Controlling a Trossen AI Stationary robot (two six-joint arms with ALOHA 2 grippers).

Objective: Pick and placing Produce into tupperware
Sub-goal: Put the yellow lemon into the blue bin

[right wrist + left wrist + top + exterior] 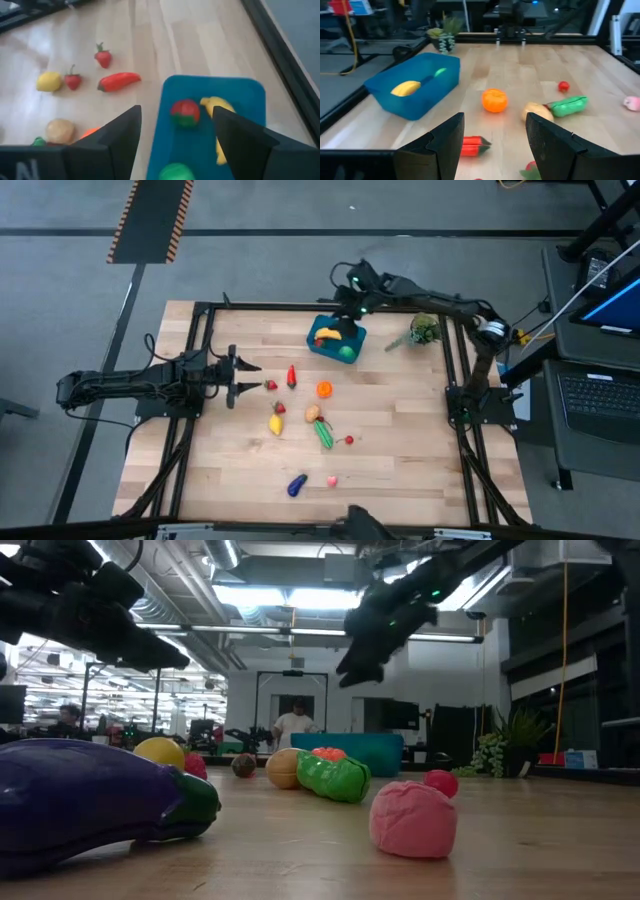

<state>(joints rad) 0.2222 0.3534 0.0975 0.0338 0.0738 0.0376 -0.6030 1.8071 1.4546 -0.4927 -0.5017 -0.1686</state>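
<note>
- Teal plastic tub (pixel 210 125) is lying directly under my right gripper (pixel 175 132), whose jaws are standing spread and holding nothing.
- Inside it, a red-and-green piece (pixel 185 112) is sitting just below my jaws, beside a banana (pixel 220 117) and a green piece (pixel 176 172).
- I am judging that piece dropped, so I should be lifting straight up, clear of the rim.
- My left gripper (pixel 492 145), jaws also spread and empty, is hovering near the red pepper (pixel 472 146), with the orange (pixel 494 100) beyond.
</note>
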